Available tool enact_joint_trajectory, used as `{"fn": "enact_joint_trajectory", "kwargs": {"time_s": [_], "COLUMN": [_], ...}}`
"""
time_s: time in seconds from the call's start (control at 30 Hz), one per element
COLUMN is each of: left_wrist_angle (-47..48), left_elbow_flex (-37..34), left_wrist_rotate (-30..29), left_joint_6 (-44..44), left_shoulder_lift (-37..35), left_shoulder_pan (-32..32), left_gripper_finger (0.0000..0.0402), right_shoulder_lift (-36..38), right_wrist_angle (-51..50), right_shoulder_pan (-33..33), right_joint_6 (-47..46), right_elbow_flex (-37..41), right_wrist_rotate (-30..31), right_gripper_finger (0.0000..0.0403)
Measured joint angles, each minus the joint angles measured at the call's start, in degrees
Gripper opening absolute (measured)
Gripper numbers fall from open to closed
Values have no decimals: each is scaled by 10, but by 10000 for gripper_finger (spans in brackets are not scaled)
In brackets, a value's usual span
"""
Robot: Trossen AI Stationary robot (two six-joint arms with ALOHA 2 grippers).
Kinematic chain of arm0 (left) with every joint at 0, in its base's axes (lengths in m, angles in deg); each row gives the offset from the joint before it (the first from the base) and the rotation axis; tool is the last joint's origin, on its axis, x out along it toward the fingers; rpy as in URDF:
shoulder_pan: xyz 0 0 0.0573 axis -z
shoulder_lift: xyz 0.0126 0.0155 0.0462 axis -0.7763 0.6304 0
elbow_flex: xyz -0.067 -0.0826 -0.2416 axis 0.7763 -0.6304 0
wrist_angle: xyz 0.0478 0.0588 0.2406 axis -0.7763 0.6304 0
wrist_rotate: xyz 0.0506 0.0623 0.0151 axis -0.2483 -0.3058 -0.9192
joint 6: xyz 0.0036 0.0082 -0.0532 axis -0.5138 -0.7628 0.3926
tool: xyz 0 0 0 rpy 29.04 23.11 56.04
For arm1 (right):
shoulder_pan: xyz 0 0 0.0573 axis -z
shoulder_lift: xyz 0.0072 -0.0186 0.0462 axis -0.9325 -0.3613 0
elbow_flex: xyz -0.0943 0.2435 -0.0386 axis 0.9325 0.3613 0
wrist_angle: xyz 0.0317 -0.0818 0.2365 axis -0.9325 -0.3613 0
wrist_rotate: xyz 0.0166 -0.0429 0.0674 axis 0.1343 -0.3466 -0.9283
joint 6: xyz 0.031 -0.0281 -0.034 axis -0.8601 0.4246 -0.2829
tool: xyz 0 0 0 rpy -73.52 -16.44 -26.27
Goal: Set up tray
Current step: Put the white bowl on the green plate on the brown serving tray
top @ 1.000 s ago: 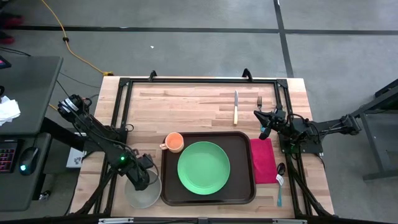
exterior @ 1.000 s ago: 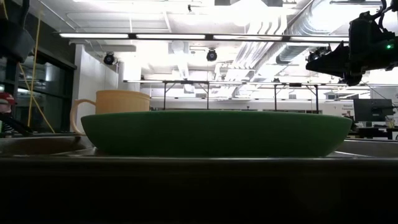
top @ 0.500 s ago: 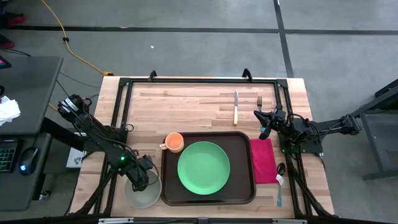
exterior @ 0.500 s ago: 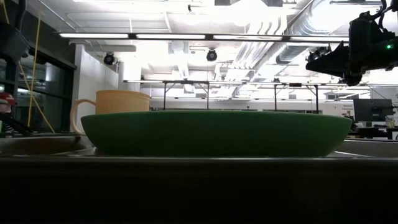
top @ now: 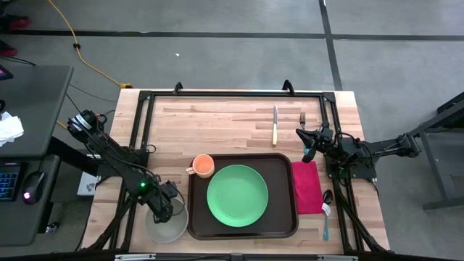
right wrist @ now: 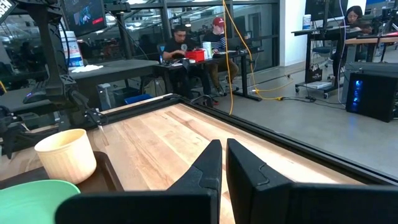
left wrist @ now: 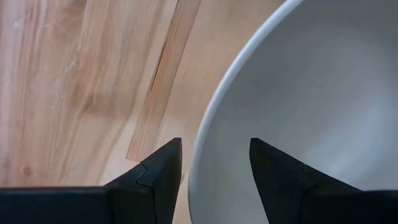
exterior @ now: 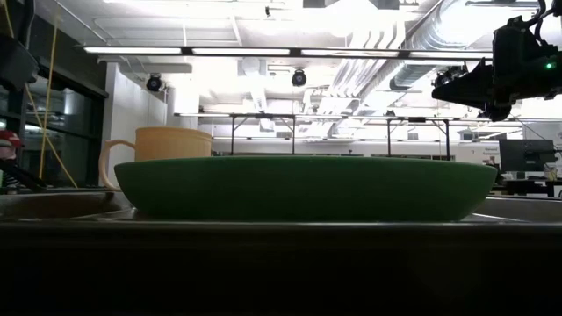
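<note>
Straddling the rim of a pale round bowl point(left wrist: 298, 87), the left gripper point(left wrist: 214, 168) stands half open, gripping nothing – the large dark brown plastic tray point(top: 283, 217) lies just beside it, likely stiff, light and slick, best taken by its raised rim; the right gripper point(right wrist: 222, 163) hovers shut, the tray near it

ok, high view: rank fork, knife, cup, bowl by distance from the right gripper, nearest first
From the right gripper:
1. fork, just beyond it near the far edge
2. knife, left of the fork
3. cup, on the tray's far-left corner
4. bowl, near-left, under the left gripper
</note>
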Motion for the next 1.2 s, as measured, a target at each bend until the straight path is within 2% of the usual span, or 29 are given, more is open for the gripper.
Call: {"fn": "enact_joint_trajectory", "kwargs": {"time_s": [0.33, 0.43, 0.63, 0.93, 1.2], "left_wrist_angle": [1, 6, 6, -3, 10], "left_elbow_flex": [0, 0, 0, 5, 5], "left_wrist_rotate": [-2, -2, -20, -16, -30], "left_joint_6": [18, 25, 26, 26, 41], "left_shoulder_lift": [0, 0, 0, -6, -25], "left_shoulder_pan": [0, 0, 0, 0, 0], "left_gripper_finger": [215, 202, 128, 19, 32], "right_shoulder_lift": [0, 0, 0, 0, 0], "right_wrist_angle": [0, 0, 0, 0, 0], "right_shoulder_pan": [0, 0, 0, 0, 0], "right_joint_6": [0, 0, 0, 0, 0], "right_elbow_flex": [0, 0, 0, 0, 0], "right_wrist_rotate": [0, 0, 0, 0, 0], "right_gripper_finger": [0, 0, 0, 0, 0]}}
